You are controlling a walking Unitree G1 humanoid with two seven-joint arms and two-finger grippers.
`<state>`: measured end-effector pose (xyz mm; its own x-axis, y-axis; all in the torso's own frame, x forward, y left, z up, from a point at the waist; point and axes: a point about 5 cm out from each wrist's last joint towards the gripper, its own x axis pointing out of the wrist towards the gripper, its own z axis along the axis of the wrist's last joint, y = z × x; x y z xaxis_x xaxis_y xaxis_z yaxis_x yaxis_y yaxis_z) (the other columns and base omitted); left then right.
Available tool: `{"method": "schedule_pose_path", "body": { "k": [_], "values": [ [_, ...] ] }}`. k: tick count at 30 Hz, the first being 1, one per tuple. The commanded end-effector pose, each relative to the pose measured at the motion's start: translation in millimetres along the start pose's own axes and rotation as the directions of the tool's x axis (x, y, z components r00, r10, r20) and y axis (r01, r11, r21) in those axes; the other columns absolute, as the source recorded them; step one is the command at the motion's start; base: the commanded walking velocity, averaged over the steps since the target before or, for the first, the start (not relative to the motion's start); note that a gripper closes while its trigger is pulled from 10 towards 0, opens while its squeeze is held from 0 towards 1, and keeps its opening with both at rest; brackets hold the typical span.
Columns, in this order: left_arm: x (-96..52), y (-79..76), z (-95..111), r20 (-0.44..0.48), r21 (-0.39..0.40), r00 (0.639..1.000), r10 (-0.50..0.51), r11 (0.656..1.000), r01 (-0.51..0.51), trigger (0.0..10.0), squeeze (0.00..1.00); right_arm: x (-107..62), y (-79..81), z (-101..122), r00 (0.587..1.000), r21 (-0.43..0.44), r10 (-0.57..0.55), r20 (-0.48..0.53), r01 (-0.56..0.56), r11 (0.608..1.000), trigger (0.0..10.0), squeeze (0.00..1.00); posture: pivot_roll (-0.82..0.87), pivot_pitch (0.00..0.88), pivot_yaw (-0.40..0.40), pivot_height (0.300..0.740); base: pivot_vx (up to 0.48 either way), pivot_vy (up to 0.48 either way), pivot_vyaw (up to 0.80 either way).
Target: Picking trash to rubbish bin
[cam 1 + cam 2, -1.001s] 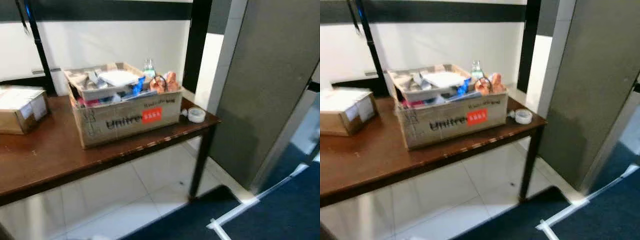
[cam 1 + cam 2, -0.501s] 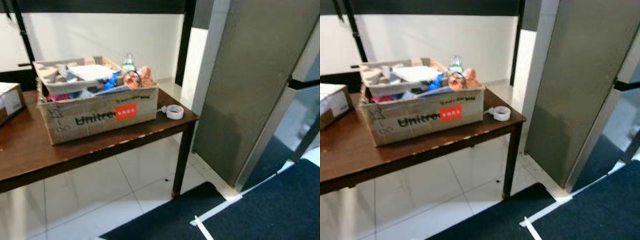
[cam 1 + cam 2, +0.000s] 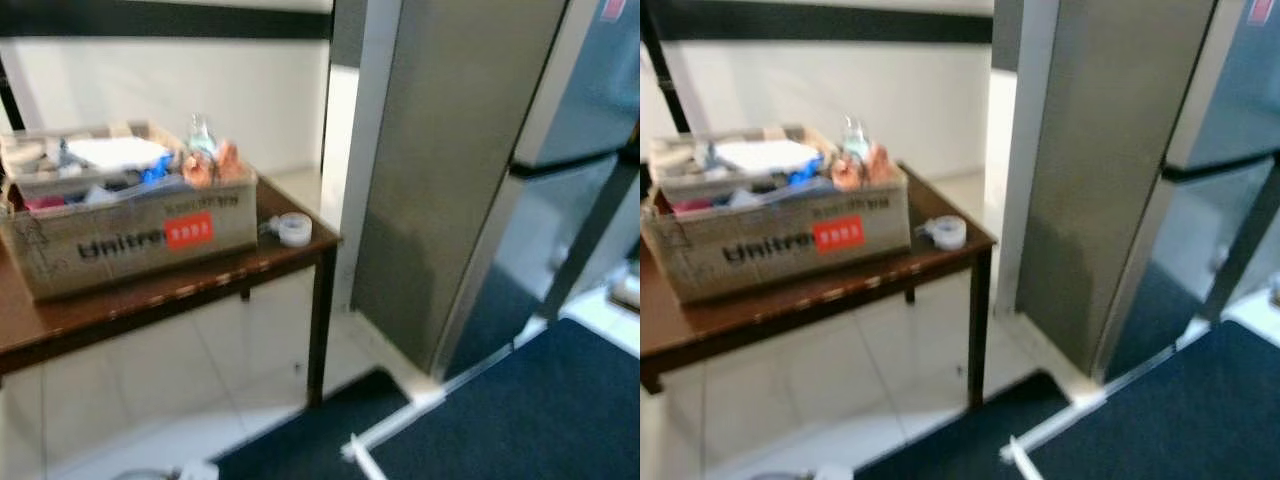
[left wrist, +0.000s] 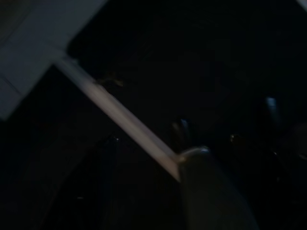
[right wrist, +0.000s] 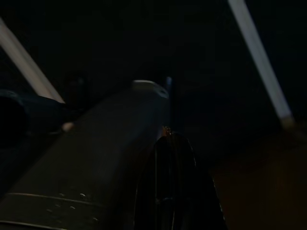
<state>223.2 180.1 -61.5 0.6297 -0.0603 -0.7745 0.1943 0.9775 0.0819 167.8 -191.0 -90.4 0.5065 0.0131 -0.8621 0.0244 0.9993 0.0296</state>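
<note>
Table (image 3: pixel 150 305): 1 box (image 3: pixel 130 240), 1 tape roll (image 3: pixel 294 229)

Brown table (image 3: pixel 150 305) by white wall (image 3: pixel 150 90), grey panel (image 3: pixel 440 170) right; white tile floor (image 3: pixel 130 390), dark blue carpet (image 3: pixel 520 420).

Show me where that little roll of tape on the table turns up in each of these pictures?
Left eye view: the roll of tape lies near the table's right front corner, beside the cardboard box.
Right eye view: same corner, just right of the box.
Left wrist view: too dark to make it out.
Right wrist view: too dark as well.
Shared landmark: the box's red label.
</note>
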Motion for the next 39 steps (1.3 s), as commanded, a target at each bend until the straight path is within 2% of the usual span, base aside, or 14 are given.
{"method": "schedule_pose_path", "body": {
  "k": [1, 20, 30, 39],
  "values": [
    [-1.1, -0.3, -9.1, -0.034, -0.001, 0.999, 0.001, 1.0, -0.001, 10.0, 0.18, -0.3, 0.2, -4.5, 1.0, -0.004, 0.0, -0.021, 0.0, 1.0, 10.0, 0.0, -0.08, 0.087, -0.012, 0.74, 0.0, -0.3, 0.0],
    [-0.7, -0.7, -7.3, -0.028, -0.015, 1.0, 0.002, 1.0, -0.003, 10.0, 0.16, -0.6, -0.7, -5.4, 1.0, -0.004, -0.001, -0.022, 0.001, 1.0, 10.0, 0.0, -0.08, 0.087, -0.009, 0.74, 0.0, -0.3, 0.0],
    [-0.4, -1.2, -5.4, -0.018, -0.021, 1.0, 0.0, 1.0, 0.0, 10.0, 0.17, -0.6, -1.3, -4.6, 1.0, -0.008, -0.001, -0.021, 0.0, 1.0, 10.0, 0.0, -0.08, 0.087, -0.013, 0.74, 0.0, 0.0, 0.0],
    [-0.6, -1.6, -7.1, -0.023, -0.025, 1.0, -0.001, 1.0, 0.0, 10.0, 0.17, -0.7, -2.1, -4.8, 1.0, -0.01, -0.002, -0.021, 0.001, 1.0, 10.0, 0.0, -0.09, 0.09, -0.013, 0.74, 0.0, -0.348, 0.0]
  ]
}}
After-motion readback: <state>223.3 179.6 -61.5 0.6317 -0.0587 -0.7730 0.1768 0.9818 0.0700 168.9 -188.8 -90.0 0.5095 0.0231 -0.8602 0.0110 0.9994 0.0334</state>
